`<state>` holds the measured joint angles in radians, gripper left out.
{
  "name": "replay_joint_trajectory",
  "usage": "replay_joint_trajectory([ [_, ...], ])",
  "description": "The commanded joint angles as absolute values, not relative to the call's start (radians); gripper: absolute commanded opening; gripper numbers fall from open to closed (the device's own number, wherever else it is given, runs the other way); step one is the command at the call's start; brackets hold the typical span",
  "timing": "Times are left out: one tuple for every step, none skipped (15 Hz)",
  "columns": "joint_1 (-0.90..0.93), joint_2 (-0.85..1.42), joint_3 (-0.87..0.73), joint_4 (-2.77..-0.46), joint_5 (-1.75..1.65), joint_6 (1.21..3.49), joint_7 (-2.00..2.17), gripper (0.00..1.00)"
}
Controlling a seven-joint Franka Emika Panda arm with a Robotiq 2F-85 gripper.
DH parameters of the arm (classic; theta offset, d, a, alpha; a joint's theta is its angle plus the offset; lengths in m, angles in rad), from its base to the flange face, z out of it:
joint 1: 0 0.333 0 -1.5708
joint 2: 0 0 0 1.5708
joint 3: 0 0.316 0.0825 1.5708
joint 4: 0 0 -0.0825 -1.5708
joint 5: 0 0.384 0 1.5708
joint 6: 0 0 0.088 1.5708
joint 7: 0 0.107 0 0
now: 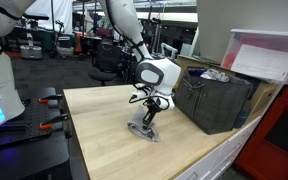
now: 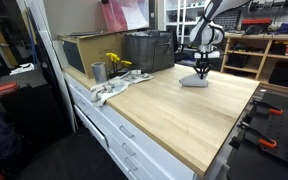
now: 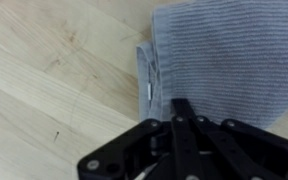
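A workshop with shelving and machines in the background; in front, a pale wooden bench (image 1: 102, 135) with white drawers (image 2: 124, 135) beneath it.

The pincer (image 1: 144, 121) points straight down at the bench, its fingers clenched together on a grey cloth (image 1: 142, 130). In the wrist view the black fingers (image 3: 181, 112) meet in a narrow tip over the lower edge of the ribbed grey fabric (image 3: 234, 50), pinching it; bare wood shows to the left of the cloth. In an exterior view the cloth (image 2: 195, 81) lies as a small flat heap on the bench under the pincer (image 2: 203, 72), towards the far end of the surface and well apart from the front edge.

Just beside the cloth stands a dark fabric basket (image 1: 216, 100), near but not touching it. Behind the basket sits a white bin (image 1: 269, 55). Further along the wall side of the bench, in an exterior view, are a cardboard box (image 2: 82, 50), a metal cup (image 2: 99, 72) with something yellow (image 2: 116, 63) next to it, and a crumpled white rag (image 2: 109, 92) hanging over the front edge. Orange-handled clamps (image 2: 269, 140) sit on the black table beside the bench.
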<state>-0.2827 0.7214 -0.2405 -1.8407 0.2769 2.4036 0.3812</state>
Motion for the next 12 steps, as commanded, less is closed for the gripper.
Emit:
replay_joint_trajectory([
  [-0.227,0.764,-0.296,-1.822,0.234,2.500,0.461,0.00],
  [-0.210,0.768,-0.313,-1.825,0.218,2.519,0.479,0.00],
  [-0.195,0.771,-0.325,-1.824,0.202,2.524,0.494,0.00],
  [-0.176,0.769,-0.342,-1.826,0.183,2.530,0.510,0.00],
  [-0.164,0.760,-0.352,-1.831,0.171,2.537,0.523,0.00],
  [-0.150,0.751,-0.364,-1.838,0.160,2.550,0.535,0.00],
  [-0.132,0.748,-0.383,-1.837,0.143,2.563,0.553,0.00],
  [-0.119,0.750,-0.399,-1.832,0.126,2.573,0.565,0.00],
  [-0.105,0.761,-0.415,-1.822,0.111,2.584,0.581,0.00],
  [-0.094,0.771,-0.427,-1.813,0.097,2.590,0.600,0.00],
  [-0.084,0.787,-0.436,-1.801,0.081,2.592,0.615,0.00],
  [-0.075,0.798,-0.442,-1.794,0.066,2.590,0.624,0.00],
])
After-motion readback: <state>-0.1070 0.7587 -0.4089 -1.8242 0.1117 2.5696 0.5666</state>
